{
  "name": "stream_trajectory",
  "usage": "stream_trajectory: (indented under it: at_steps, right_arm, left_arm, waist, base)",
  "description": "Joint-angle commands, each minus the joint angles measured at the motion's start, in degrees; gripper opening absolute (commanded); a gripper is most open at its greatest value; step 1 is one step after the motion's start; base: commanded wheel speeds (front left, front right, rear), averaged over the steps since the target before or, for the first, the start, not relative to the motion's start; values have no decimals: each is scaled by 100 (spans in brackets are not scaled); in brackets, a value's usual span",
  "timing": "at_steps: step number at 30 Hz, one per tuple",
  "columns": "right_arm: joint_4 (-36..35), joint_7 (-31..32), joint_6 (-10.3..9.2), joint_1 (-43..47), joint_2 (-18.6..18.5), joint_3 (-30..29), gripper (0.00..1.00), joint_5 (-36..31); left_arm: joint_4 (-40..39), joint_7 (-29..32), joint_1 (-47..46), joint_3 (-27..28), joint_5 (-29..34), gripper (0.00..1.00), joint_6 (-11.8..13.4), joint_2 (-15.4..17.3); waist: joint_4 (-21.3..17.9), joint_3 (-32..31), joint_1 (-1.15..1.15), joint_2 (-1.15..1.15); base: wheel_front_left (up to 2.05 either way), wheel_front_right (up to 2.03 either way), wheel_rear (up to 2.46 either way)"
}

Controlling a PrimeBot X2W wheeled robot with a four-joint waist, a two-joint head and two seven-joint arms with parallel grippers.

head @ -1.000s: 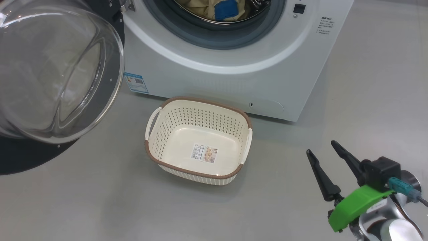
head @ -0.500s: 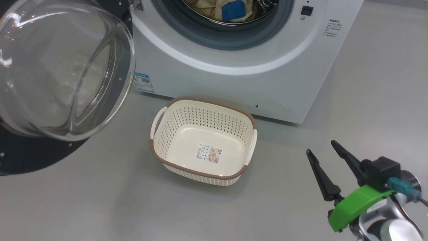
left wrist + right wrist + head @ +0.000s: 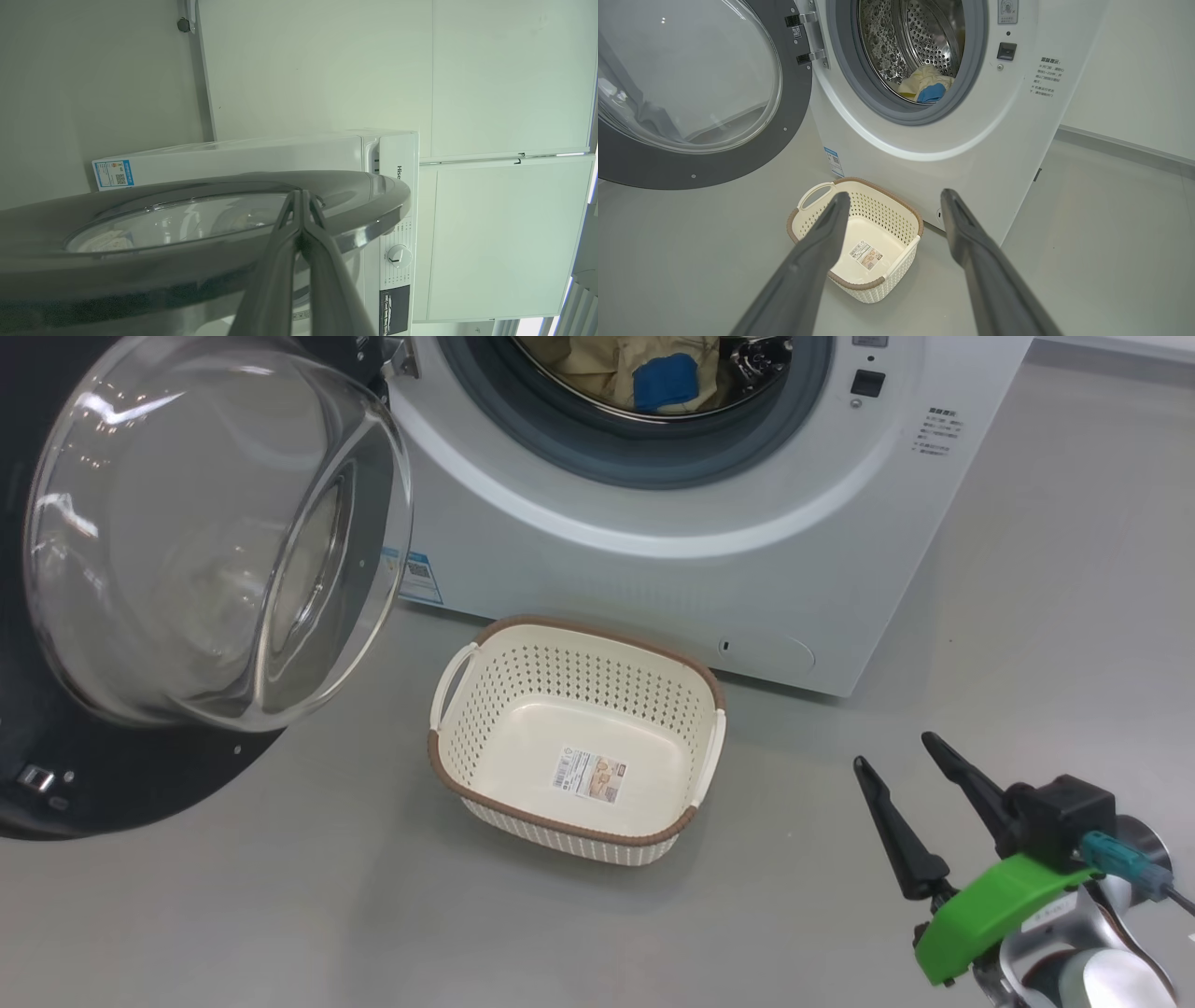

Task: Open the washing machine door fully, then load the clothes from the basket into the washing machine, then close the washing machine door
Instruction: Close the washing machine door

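Risks, near to far: basket (image 3: 579, 677) empty on floor (image 3: 280, 915), just before washing machine (image 3: 709, 569). Open door (image 3: 215, 541) may clip it on closing swing. Left gripper (image 3: 301, 192) may slip off glossy door ring, leaving door unlatched. Clothes (image 3: 607, 369) lie low at drum front, near grey seal, so cuff may get pinched. Right gripper (image 3: 893, 749): jaws spread wide, nothing held, right of basket. Left gripper: jaws pressed together, empty, tips at door ring; contact unclear.
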Motion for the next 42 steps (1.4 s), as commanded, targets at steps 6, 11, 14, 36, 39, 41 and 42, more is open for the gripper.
stream_trajectory:
  at_steps: [6, 11, 14, 36, 39, 41, 42]
  right_arm:
    - [-164, -31, -16, -199, -40, 122, 100, 35]
    - [-159, -33, -16, -189, -29, 141, 100, 49]
    - [-157, -35, -16, -192, -19, 148, 100, 57]
    - [-106, -160, -16, -317, 80, 175, 100, 72]
    - [-87, -193, -16, -361, 97, 168, 100, 71]
    - [-73, -213, -16, -386, 112, 168, 100, 65]
    - [-65, -225, -16, -396, 121, 172, 100, 68]
  left_arm:
    - [-437, 505, 230, -16, -195, 0, 18, -32]
    - [-719, 716, 478, -87, -205, 0, 90, -93]
    - [-895, 850, 593, -125, -236, 0, 91, -151]
    - [-2684, 1565, 1275, -471, -628, 0, 69, -988]
    - [-2868, 1593, 1282, -533, -648, 0, 64, -1108]
    - [-2943, 1615, 1270, -570, -652, 0, 59, -1170]
    - [-2974, 1629, 1257, -590, -660, 0, 56, -1206]
  waist:
    - [6, -70, 0, 0]
    - [-10, -96, 0, 0]
    - [-30, -93, 0, 0]
    - [-502, 57, 0, 0]
    - [-638, 118, 0, 0]
    - [-738, 151, 0, 0]
    - [-790, 163, 0, 0]
  base:
    - [0, 0, 0]
    - [0, 0, 0]
    - [0, 0, 0]
    - [0, 0, 0]
    - [0, 0, 0]
    - [0, 0, 0]
    - [0, 0, 0]
